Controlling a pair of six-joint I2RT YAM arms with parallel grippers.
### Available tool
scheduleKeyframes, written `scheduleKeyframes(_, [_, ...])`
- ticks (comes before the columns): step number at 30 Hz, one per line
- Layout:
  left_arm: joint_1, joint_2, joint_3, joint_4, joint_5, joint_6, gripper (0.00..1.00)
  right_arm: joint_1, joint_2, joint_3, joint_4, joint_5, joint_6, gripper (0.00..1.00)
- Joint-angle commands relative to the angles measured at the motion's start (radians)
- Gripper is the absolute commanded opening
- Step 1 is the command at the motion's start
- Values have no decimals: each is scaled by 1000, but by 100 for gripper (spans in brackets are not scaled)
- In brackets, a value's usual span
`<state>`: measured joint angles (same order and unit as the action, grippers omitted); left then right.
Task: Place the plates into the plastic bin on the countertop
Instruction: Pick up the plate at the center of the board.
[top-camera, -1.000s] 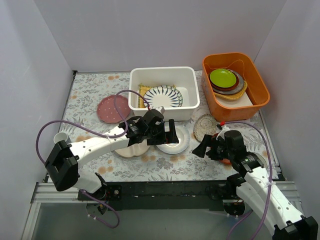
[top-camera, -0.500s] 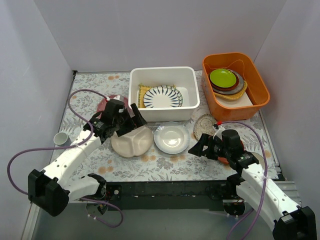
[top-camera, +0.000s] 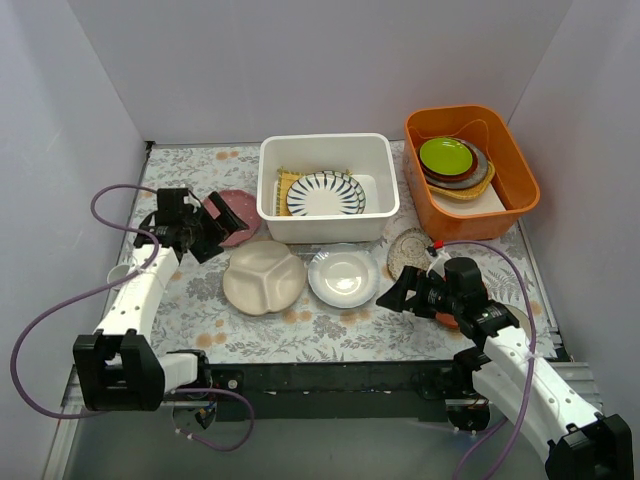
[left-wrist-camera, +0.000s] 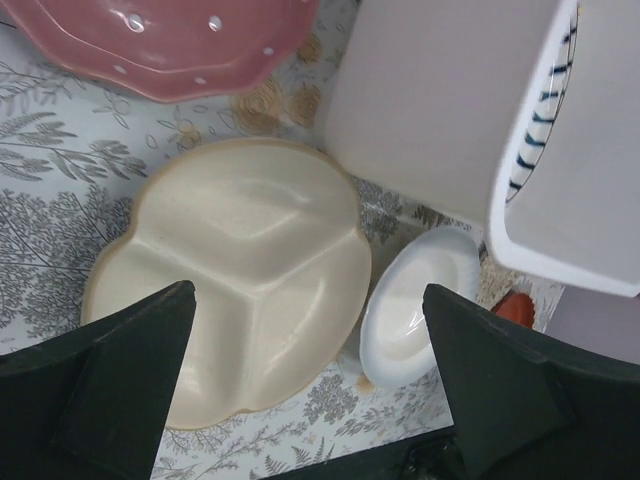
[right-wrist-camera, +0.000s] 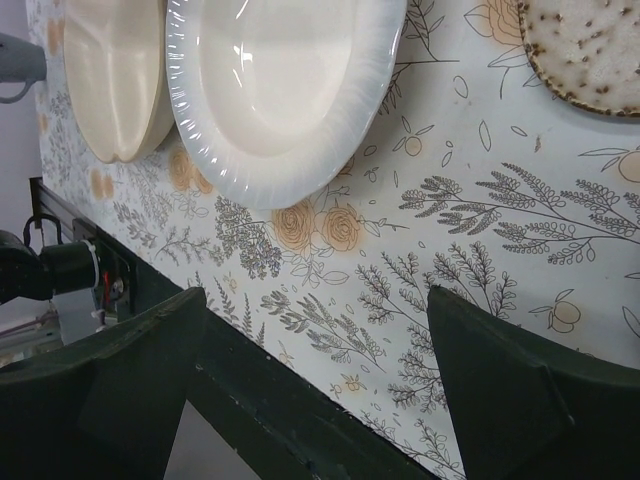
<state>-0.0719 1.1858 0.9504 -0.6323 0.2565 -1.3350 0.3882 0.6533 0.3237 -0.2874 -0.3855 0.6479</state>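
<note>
Countertop (top-camera: 330, 335) with plastic bin (top-camera: 330, 228), orange tub (top-camera: 480, 225), pink plate (top-camera: 238, 213), cream plate (top-camera: 264, 280), white plate (top-camera: 343, 276)

striped plate (top-camera: 325, 193) in white bin (top-camera: 325, 139), cream sectioned plate (top-camera: 264, 278), glossy white plate (top-camera: 343, 276), pink plate (top-camera: 240, 218) on countertop (top-camera: 330, 335)

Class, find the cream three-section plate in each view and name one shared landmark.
Top external: cream three-section plate at centre, just in front of the plastic bin.
Left wrist: lower centre-left.
Right wrist: top-left corner.
Shared landmark: the glossy white plate beside it.
</note>
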Motion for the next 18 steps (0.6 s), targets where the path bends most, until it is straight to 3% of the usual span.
scheduleKeyframes(1, [147, 56, -16, 57, 144, 22, 98, 3, -7, 58, -10, 8, -28, 98])
scheduleKeyframes(7, [273, 159, -30, 95, 187, 0, 95, 1, -11, 48, -9, 10, -28, 98])
scheduleKeyframes(18, [304, 362, 34, 163, 122, -15, 88, 3, -18, 49, -29, 30, -42, 98])
